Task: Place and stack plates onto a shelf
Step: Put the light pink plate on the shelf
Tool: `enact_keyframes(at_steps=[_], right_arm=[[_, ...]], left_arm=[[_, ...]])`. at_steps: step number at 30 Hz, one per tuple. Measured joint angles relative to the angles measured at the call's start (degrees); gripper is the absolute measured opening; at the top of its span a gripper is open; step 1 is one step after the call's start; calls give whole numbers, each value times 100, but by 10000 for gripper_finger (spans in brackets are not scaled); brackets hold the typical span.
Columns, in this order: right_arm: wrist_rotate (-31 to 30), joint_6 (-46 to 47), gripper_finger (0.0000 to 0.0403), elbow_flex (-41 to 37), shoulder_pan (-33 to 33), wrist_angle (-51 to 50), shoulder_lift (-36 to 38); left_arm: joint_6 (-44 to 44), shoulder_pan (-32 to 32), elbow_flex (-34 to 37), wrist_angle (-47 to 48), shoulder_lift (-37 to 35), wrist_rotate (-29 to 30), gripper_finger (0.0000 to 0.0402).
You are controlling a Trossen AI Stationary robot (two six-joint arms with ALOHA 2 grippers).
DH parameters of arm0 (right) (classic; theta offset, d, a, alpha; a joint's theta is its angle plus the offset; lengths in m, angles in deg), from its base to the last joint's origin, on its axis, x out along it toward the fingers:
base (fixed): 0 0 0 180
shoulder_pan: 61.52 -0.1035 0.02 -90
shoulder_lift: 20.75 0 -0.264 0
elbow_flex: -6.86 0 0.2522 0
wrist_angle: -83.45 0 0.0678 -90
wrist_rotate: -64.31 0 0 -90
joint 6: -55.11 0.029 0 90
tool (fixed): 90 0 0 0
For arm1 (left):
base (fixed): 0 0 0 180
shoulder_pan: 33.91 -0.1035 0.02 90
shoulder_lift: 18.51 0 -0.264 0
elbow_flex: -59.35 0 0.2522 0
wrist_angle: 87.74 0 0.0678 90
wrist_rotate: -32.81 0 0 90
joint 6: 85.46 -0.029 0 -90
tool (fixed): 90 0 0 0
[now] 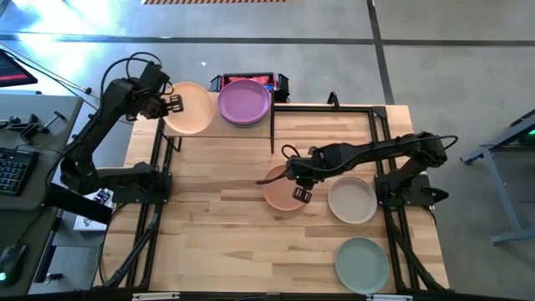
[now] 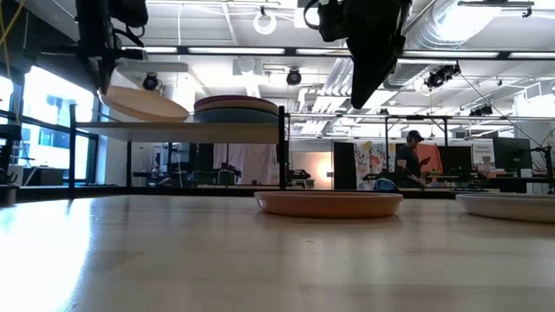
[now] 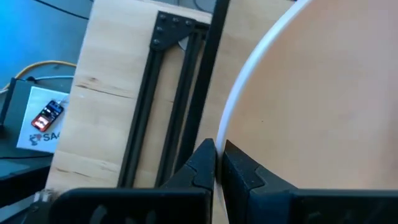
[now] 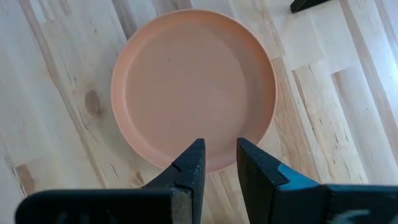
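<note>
The shelf (image 1: 180, 138) stands at the table's far left, a light board on black legs. On its right half rests a stack of plates with a purple plate (image 1: 244, 102) on top. My left gripper (image 1: 173, 103) is shut on a peach plate (image 1: 191, 109) over the shelf's left half (image 2: 173, 127). My right gripper (image 1: 299, 191) hovers open, with a narrow gap, high above a terracotta plate (image 4: 193, 87) that lies flat on the table's middle (image 2: 329, 204). A cream plate (image 1: 352, 201) and a sage green plate (image 1: 362, 265) lie to the right. My left gripper pinches the peach plate's rim (image 3: 231, 134) between its two fingers, on the plate's left side. The fingers slant down from the table's left. The plate is tilted (image 2: 143, 104), held side higher, just over the shelf board; I cannot tell whether its low side touches the board.
A black box with red contents (image 1: 251, 80) sits behind the shelf. Black frame rails (image 1: 380, 142) run along the table's edges. A black shelf post (image 1: 272, 130) stands beside the purple stack. A person (image 2: 414, 156) stands far off in the room beyond.
</note>
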Motion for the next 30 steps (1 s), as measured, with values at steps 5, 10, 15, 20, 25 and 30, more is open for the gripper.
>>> enact_keyframes(at_steps=[5,10,15,20,25,30], right_arm=[[5,0,69,0,0,0,0],[6,131,69,0,0,0,0],[7,173,69,0,-11,0,0],[96,283,69,0,-11,0,0],[96,306,69,0,-11,-1,0],[96,306,69,0,-11,0,0]], left_arm=[[-94,-30,0,-69,306,-73,3],[-224,-31,0,-77,577,-77,3],[-278,-31,-2,-75,761,-57,3],[-288,-65,-2,-88,788,20,3],[-291,-149,-2,-108,788,53,3],[-293,-190,-2,-227,788,-122,6]])
